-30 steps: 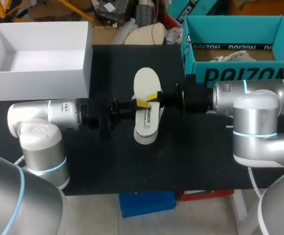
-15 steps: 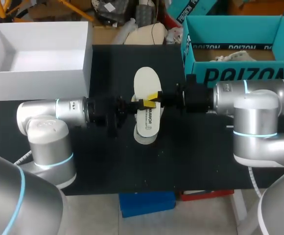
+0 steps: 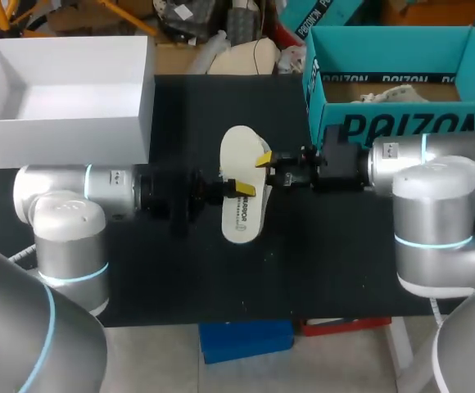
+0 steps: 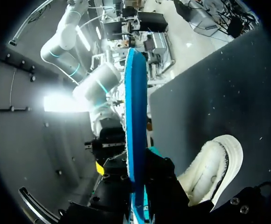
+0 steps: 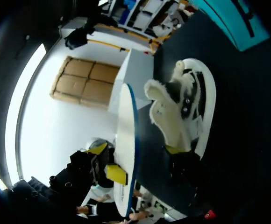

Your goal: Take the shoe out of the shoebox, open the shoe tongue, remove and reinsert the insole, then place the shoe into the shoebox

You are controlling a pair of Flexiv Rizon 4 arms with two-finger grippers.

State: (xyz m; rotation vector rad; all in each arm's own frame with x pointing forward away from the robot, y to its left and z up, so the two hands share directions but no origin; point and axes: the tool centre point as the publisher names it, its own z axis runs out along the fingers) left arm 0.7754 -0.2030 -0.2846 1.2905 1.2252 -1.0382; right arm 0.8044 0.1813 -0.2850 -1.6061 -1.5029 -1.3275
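A white insole (image 3: 241, 192) with a blue underside hangs flat over the middle of the table, and my left gripper (image 3: 239, 188) is shut on its left edge. In the left wrist view the insole (image 4: 135, 116) stands edge-on between that gripper's fingers. The fluffy white shoe (image 5: 180, 107) lies on the black table beside it, also seen as the shoe (image 4: 215, 163) past the insole. From above the insole hides most of the shoe. My right gripper (image 3: 264, 164) stands open at the insole's right edge, not holding it.
A teal shoebox (image 3: 401, 124) with crumpled paper inside stands at the back right. A white open box (image 3: 143, 90) stands at the back left. The black table (image 3: 319, 262) shows bare in front of the insole.
My left gripper moved in and shut on the insole's left edge. My right gripper let go, opened and drew back to the right. The insole shifted slightly left.
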